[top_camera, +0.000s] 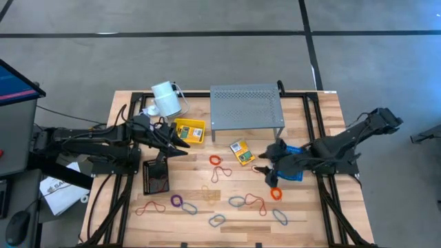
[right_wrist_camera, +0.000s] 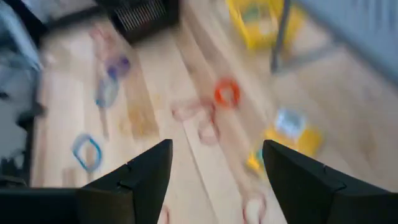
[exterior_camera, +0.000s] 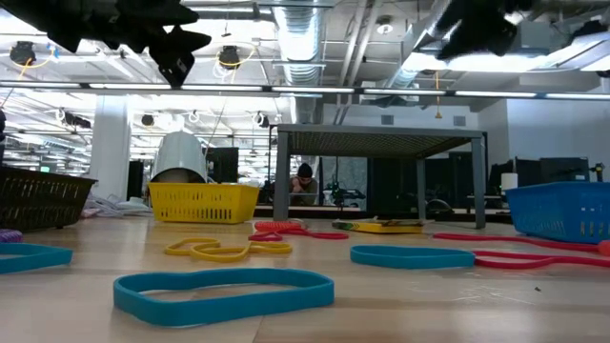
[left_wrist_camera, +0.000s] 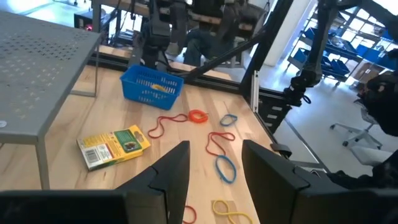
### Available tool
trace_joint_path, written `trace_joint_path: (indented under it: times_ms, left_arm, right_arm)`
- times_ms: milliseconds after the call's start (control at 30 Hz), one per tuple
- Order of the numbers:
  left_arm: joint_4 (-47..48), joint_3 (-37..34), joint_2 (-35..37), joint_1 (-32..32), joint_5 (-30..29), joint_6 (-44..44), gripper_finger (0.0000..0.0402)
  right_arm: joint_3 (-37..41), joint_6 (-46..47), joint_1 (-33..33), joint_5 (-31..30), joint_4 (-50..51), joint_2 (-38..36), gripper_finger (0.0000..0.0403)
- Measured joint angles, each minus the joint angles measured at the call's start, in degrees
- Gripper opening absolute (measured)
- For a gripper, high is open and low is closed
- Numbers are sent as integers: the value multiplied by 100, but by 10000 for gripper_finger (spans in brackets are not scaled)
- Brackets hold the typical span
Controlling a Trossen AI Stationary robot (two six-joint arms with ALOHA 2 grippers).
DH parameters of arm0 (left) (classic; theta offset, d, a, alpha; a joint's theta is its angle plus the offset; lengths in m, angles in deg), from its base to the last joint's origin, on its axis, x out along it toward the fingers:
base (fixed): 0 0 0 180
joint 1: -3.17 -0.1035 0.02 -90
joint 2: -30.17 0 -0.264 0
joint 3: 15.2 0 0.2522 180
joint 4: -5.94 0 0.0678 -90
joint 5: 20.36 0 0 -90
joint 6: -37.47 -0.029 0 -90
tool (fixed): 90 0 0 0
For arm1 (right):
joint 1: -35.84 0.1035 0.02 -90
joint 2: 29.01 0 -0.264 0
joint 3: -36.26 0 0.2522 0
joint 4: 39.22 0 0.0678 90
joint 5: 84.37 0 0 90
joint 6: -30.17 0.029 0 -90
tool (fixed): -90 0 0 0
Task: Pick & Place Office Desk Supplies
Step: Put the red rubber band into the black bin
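While open, right gripper [top_camera: 265, 173] nears, seemingly, crayon box [top_camera: 242, 151]

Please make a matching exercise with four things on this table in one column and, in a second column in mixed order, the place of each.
Things:
1. yellow basket
2. blue basket
3. black basket
4. crayon box

Places:
A. below the right gripper
B. on the bare wood in front of the grey shelf
C. just left of the grey shelf
D. near the table's left side, below the left gripper

Pairs: 1-C, 2-A, 3-D, 4-B
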Motion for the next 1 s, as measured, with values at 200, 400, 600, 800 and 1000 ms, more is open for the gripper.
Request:
trace_joint_path:
  times_ms: [200, 400, 600, 800, 1000]
  left_arm:
    - [18, 0, 0, -2, -2, -14, 142]
    - [14, 0, 0, -2, -2, -14, 142]
    - [19, 0, 0, -2, -3, -233, 143]
    - [25, 0, 0, -2, -4, -313, 143]
    - [85, 0, 0, -2, -2, -315, 143]
  right_arm:
    - [-1149, 894, -33, 229, 1685, 988, 204]
    - [-1885, 1399, -40, 438, 2781, 1655, 164]
    - [-1919, 1268, -92, 976, 3170, 2227, 147]
    - [-1917, 915, -247, 1127, 3433, 2927, 189]
    - [-1917, 778, -521, 1107, 3486, 3483, 240]
